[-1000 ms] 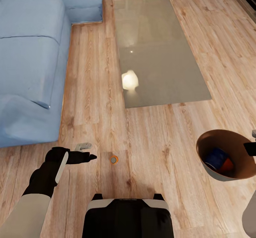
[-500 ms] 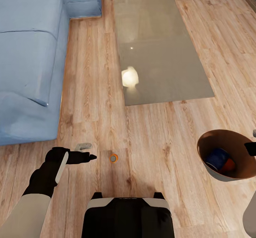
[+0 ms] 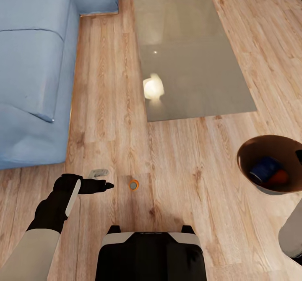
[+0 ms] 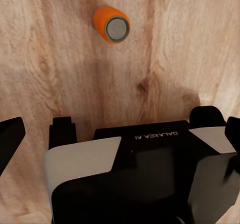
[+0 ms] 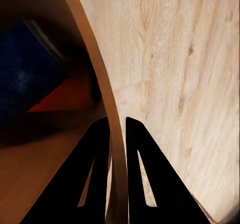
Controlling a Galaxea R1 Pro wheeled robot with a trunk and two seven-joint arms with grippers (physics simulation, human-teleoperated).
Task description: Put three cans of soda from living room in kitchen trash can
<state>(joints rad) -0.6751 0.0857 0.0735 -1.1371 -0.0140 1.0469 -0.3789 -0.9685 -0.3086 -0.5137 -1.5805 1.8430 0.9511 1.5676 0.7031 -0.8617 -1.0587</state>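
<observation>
One orange can of soda [image 3: 134, 185] stands upright on the wood floor just ahead of my base; the left wrist view also looks down on this can [image 4: 111, 25]. My left gripper [image 3: 102, 179] hovers open a short way to its left, nothing between the fingers. At the right, the tash can [image 3: 268, 147] holds a dark blue can [image 3: 265, 167] and another orange can [image 3: 279, 177]. My right gripper [image 5: 116, 123] is shut on the tash can's rim [image 5: 95, 58], one finger inside and one outside.
A light blue sofa [image 3: 33, 71] fills the left side. The low glass coffee table [image 3: 188, 50] lies ahead, with a lamp's glare on it. My base [image 3: 149, 256] sits at the bottom centre, and light wood floor [image 3: 188, 180] lies between all of these.
The right arm has carried the tash can higher and slightly right in the view. The camera has shifted a little, sliding sofa and table. Left arm and floor can stay put.
</observation>
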